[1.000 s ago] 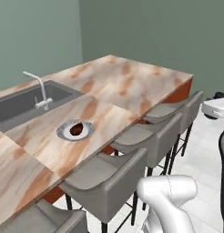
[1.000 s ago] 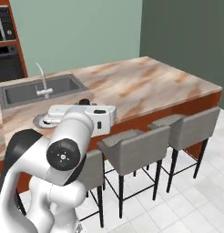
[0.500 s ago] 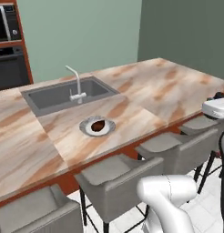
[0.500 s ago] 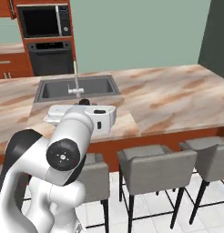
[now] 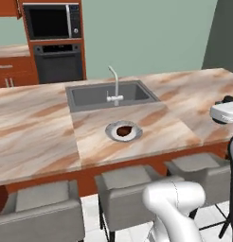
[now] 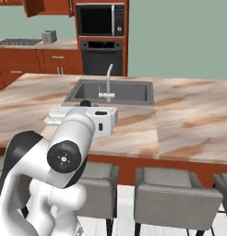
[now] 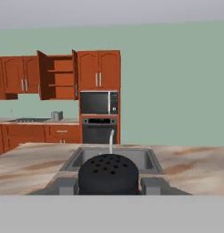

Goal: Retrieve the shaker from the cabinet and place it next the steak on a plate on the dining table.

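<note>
The pincer (image 7: 108,185) is clenched on the small, near-black cylindrical shaker (image 7: 108,174), whose perforated top sits between the two dark fingertips (image 7: 66,185) in the hand view (the holes in its cap face the camera). The hand holds it level above the near side of the long beige-and-brown marbled island surface (image 5: 38,127), well to the right of the plate as the left base view shows it. On that surface, the round shallow plate with a grey rim and white centre (image 5: 112,134) lies just in front of the inset grey sink (image 5: 92,96) and its pale curved faucet (image 5: 114,85). The dark reddish-brown steak lump (image 5: 123,130) rests on the plate. Grey padded stools (image 6: 177,196) stand along the near edge. Against the far green wall, the tall red-brown wooden wall cabinet (image 7: 59,75) stands with both doors swung open, beside a black microwave (image 7: 99,102) and oven (image 7: 98,129).
</note>
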